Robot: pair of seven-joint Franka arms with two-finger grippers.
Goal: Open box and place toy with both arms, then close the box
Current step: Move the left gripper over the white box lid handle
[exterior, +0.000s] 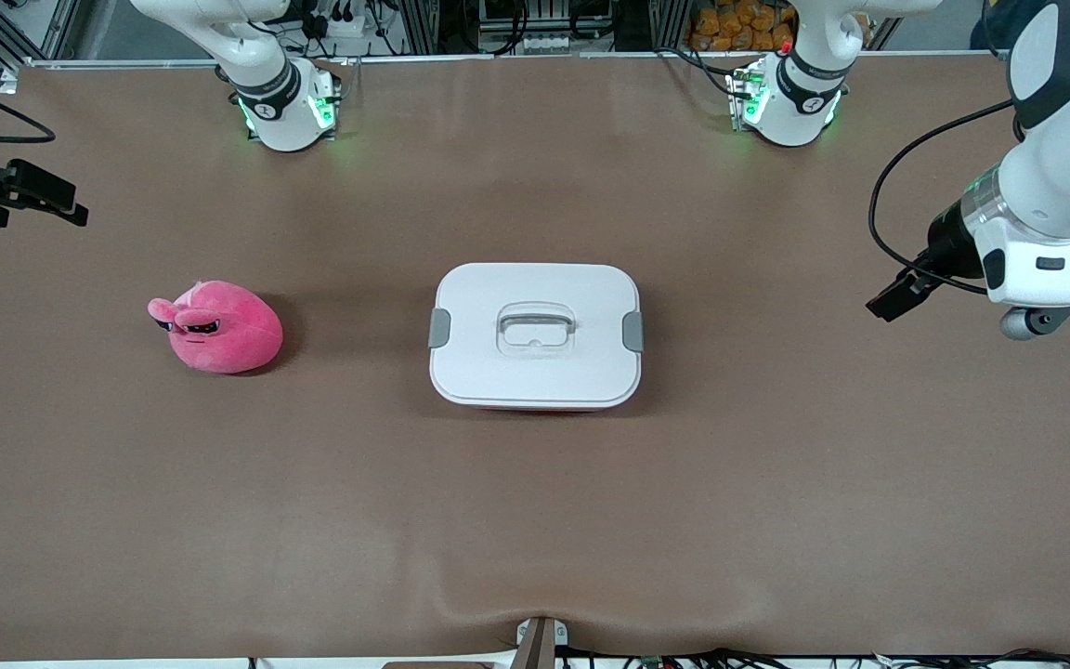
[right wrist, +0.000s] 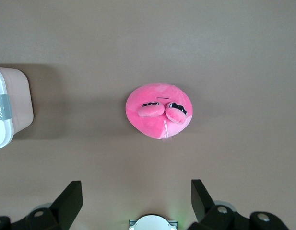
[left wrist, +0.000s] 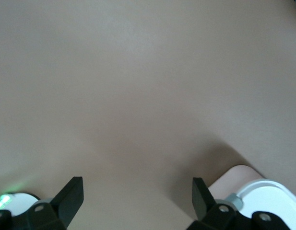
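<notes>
On the table [exterior: 535, 520], a closed box [exterior: 535, 334] and toy [exterior: 217, 327] sit well apart. Left gripper [left wrist: 138, 199] and right gripper [right wrist: 136, 200] hover with fingers apart, holding nothing, likely ready to begin.

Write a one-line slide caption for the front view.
Closed box at mid-table, pink toy toward the right arm's end, right arm waiting and left arm moving at the table's ends.

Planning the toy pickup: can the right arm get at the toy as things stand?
Probably yes. The toy lies alone on the table toward the right arm's end, apart from the box. The right gripper is above it, jaws open, nothing between.
</notes>
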